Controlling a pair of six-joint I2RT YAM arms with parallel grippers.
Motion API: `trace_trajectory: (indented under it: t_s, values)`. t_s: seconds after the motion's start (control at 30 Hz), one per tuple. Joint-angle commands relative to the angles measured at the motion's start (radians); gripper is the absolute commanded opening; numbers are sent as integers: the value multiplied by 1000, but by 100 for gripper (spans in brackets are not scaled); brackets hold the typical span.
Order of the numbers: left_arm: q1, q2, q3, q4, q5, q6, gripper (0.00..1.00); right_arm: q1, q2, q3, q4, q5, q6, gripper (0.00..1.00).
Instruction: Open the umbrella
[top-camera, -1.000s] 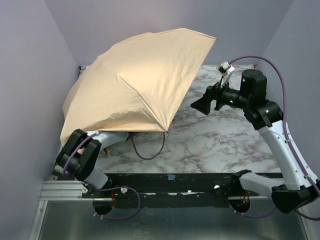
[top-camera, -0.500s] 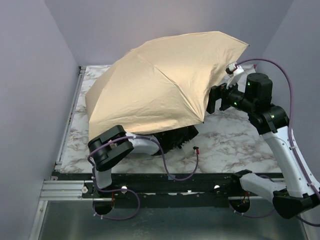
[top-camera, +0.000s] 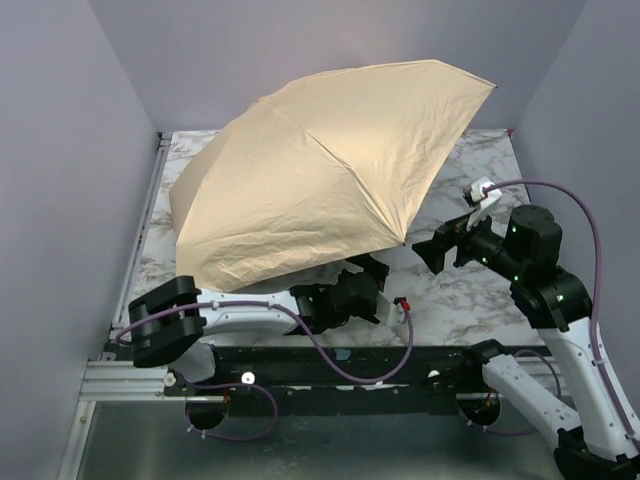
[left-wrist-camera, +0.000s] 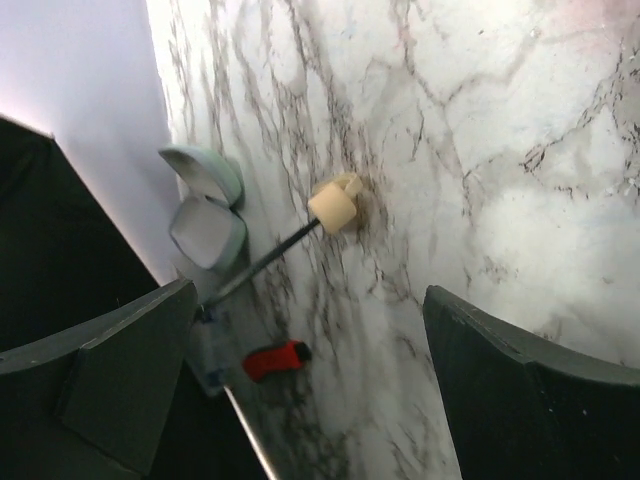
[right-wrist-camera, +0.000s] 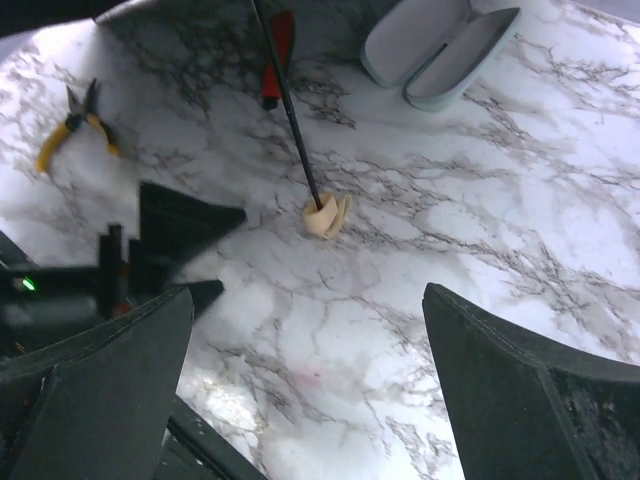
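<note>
Our tan fabric folding umbrella (top-camera: 320, 170) stands spread across upper centre, beige knob handle (right-wrist-camera: 326, 216) on the marble table (top-camera: 470, 290). Likely light, floppy; we would grasp its thin black shaft (right-wrist-camera: 285, 110). The left gripper (left-wrist-camera: 310, 360) and right gripper (right-wrist-camera: 300, 340) gape, empty.

Tan umbrella (top-camera: 320, 170), canopy open and tilted; black shaft (right-wrist-camera: 285, 110) slants down, beige knob handle (right-wrist-camera: 326, 216) resting on marble surface (top-camera: 480, 290).

Left arm (top-camera: 240, 318) and right arm (top-camera: 580, 365): white shells, black joints; purple cables (top-camera: 540, 183) looping alongside; small green lights (top-camera: 487, 257).
</note>
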Motion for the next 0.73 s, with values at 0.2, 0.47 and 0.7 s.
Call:
trace_trajectory:
  t_s: [0.2,0.47,0.7]
  values:
    - [-5,-250,-143,-118,-123,-403,99,-3,-179,-133,-32,24,-326,100]
    - [-5,-335,-285,-64,-114,-370,98,-4,-218,-248,-45,26,-491,100]
    - [7,-415,-325,-78,-82,-346,99,-3,-204,-290,-45,25,-588,100]
